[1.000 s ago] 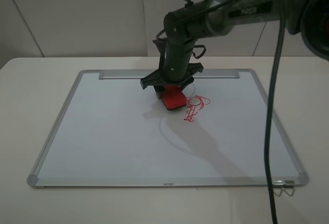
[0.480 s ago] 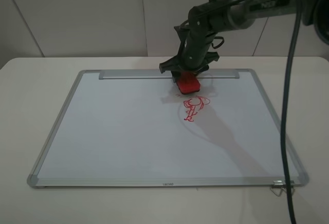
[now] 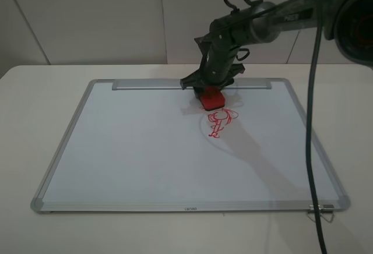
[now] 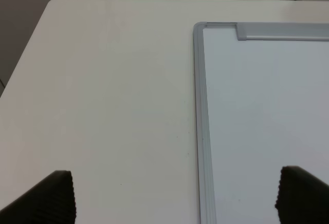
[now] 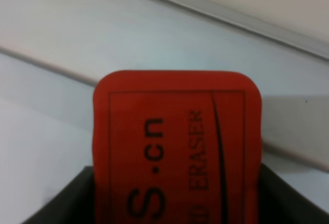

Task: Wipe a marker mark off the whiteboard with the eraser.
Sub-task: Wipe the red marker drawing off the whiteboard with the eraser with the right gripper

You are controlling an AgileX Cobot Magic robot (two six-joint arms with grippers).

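Note:
The whiteboard (image 3: 128, 149) lies flat on the table, its silver tray strip (image 3: 145, 84) along the far edge. A small red line-drawn marker mark (image 3: 220, 122) sits right of the board's middle; its details are too small to read. My right gripper (image 3: 211, 91) is shut on the red eraser (image 3: 211, 98), just beyond the mark and close to the tray strip. In the right wrist view the eraser (image 5: 177, 147) fills the lower middle of the frame between dark fingers (image 5: 77, 198). Whether it touches the board I cannot tell. My left gripper (image 4: 175, 198) is open, clear of the whiteboard, facing its left frame (image 4: 201, 131).
The right arm (image 3: 274, 15) reaches in from the upper right, and its black cable (image 3: 312, 149) hangs across the board's right side. A small metal clip (image 3: 322, 210) sticks out at the near right corner. White table (image 3: 35, 120) surrounds the board.
My right gripper has carried the eraser from the mark's left side toward the far edge and to the right, ending by the tray strip. The red mark looks unchanged.

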